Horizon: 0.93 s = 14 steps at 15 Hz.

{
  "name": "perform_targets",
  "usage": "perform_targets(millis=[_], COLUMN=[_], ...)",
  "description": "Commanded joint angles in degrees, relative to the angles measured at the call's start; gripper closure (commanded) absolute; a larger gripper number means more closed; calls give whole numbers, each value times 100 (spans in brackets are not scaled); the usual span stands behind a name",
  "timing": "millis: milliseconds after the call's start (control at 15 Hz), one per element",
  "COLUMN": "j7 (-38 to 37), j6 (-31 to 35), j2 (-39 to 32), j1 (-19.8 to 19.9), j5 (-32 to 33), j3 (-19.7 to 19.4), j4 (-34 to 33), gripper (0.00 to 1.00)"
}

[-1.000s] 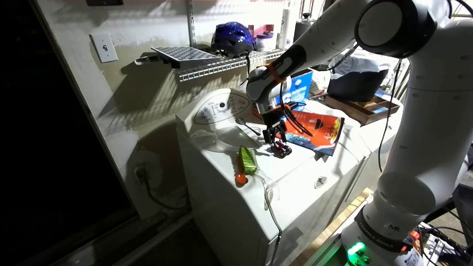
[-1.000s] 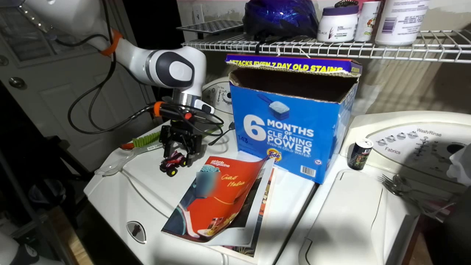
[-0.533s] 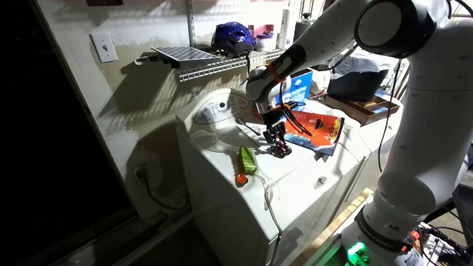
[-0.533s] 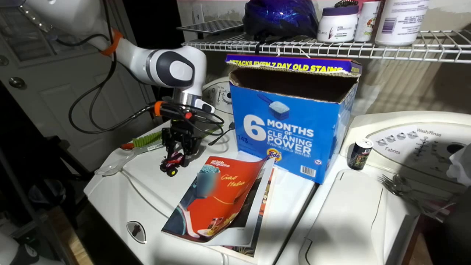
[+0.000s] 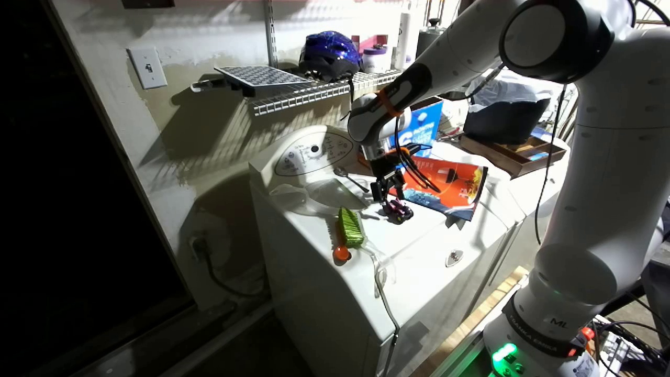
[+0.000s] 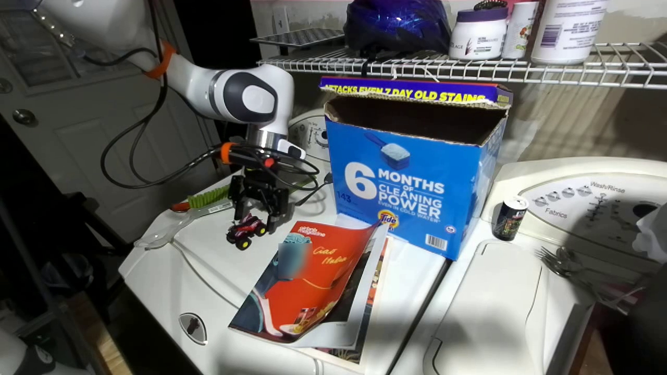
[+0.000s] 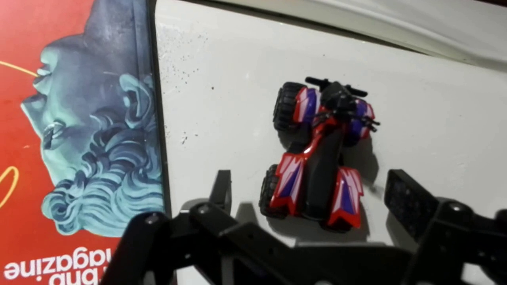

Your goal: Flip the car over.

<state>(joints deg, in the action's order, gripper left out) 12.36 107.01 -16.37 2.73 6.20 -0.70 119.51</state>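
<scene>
The car is a small toy quad bike (image 7: pixel 323 174), red with purple and white patches, a black seat and black wheels. It stands upright on its wheels on the white appliance top. It also shows in both exterior views, as a dark reddish toy (image 5: pixel 401 211) (image 6: pixel 247 229) with yellow hubs. My gripper (image 7: pixel 311 188) is open, with one finger on each side of the car's rear end and a gap on both sides. In an exterior view the gripper (image 6: pixel 256 216) points down, its fingers low beside and behind the car. The car's far-side wheels are mostly hidden.
A red magazine (image 6: pixel 312 276) lies beside the car. A big blue box (image 6: pixel 406 177) stands behind it. A green-bristled brush (image 5: pixel 350 228) and a dark spoon (image 5: pixel 352 178) lie on the same top. A wire shelf (image 6: pixel 417 70) hangs above the back.
The fingers came closer together around the car's rear half a second ago and are now spread apart again. The car stays upright in nearly the same place. The arm has barely shifted.
</scene>
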Motion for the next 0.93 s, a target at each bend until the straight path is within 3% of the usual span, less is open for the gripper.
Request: perform_targets(millis=[0,67,133,267,333,867], j7=[89,87,90,90,84,229], j6=[-118,-118,-121,-123,-125,-184], j2=[-171,-179,-185,-207,-212,213], j1=[23,20,19,18,16,63], j5=[-95,-79,-82,-77,-67,-78], j3=[21,20,23,25,23,8], j4=[-220,-229,-238,-265,-277,-200], gripper=[19,30,33,57,63,63])
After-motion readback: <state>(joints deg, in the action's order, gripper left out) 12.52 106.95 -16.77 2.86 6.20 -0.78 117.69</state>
